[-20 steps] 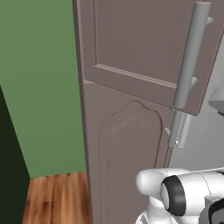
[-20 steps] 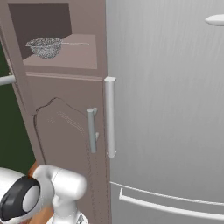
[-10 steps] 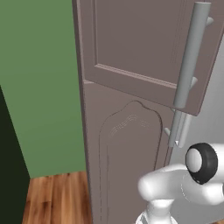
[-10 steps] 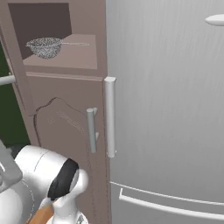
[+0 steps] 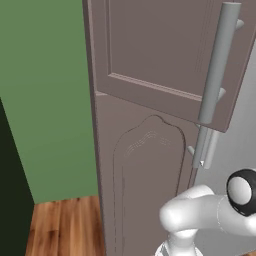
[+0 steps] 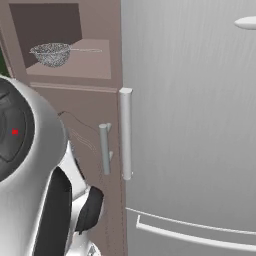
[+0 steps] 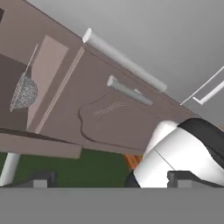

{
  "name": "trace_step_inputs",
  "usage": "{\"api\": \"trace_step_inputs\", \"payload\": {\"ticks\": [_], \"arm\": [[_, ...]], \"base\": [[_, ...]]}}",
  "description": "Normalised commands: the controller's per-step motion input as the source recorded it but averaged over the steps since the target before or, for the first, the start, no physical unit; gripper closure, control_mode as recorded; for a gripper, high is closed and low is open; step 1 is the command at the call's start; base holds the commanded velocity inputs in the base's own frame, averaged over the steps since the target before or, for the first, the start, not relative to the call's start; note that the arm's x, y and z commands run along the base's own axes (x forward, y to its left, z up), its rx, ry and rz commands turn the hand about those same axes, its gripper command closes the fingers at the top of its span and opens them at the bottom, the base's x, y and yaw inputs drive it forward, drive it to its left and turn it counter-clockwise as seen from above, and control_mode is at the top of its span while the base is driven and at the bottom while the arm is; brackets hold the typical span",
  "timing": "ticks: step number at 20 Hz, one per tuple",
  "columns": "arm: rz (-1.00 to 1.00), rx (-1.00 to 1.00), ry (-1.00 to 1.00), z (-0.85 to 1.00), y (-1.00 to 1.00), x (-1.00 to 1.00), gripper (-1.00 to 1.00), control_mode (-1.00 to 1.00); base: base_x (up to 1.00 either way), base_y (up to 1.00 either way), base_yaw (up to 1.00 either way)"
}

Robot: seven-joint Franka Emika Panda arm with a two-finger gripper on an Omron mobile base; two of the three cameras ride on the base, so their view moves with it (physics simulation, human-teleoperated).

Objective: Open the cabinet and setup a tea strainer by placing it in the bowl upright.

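The cabinet's [image 6: 102,75] upper door [image 5: 165,45] stands swung open, its long grey bar handle [image 5: 217,65] toward the left base camera. In the open compartment the silvery mesh tea strainer [image 6: 52,54] lies on the shelf, handle pointing right. The rolled hand view shows the tea strainer [image 7: 24,92] at far left, well away from my gripper [image 7: 111,178]. The gripper's fingertips [image 7: 41,179] stand wide apart, open with nothing between them. The bowl is out of view.
A grey fridge [image 6: 190,100] with a vertical bar handle [image 6: 126,134] adjoins the cabinet on the right. The lower cabinet door [image 5: 145,170] is closed, with a short handle [image 6: 105,148]. A green wall [image 5: 45,100] and wooden floor [image 5: 60,225] lie to the left.
My arm has swung upward and now looms large at the left of the right base view. The cabinet door stays open and the tea strainer has not moved.
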Motion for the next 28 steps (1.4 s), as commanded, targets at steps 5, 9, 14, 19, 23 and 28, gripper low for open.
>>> {"api": "trace_step_inputs", "payload": {"ticks": [5, 9, 14, 19, 23, 28], "arm": [[0.03, 0.12, 0.49, 0.00, -0.01, 0.00, -1.00, -1.00], [0.05, 0.17, 0.59, 0.00, 0.00, 0.00, -1.00, -1.00], [0.13, 0.27, 0.61, 0.00, 0.00, 0.02, -1.00, -1.00], [0.05, 0.53, 0.25, 0.02, 0.01, 0.30, -1.00, -1.00], [0.00, 0.41, 0.02, 0.02, 0.12, 0.35, -1.00, -1.00], [-0.02, 0.13, -0.19, 0.02, 0.32, 0.01, -1.00, -1.00]], "base": [[0.00, 0.00, 0.00], [0.00, 0.00, 0.00], [0.00, 0.00, 0.00], [0.00, 0.00, 0.00], [0.00, 0.00, 0.00], [0.00, 0.00, 0.00]]}}
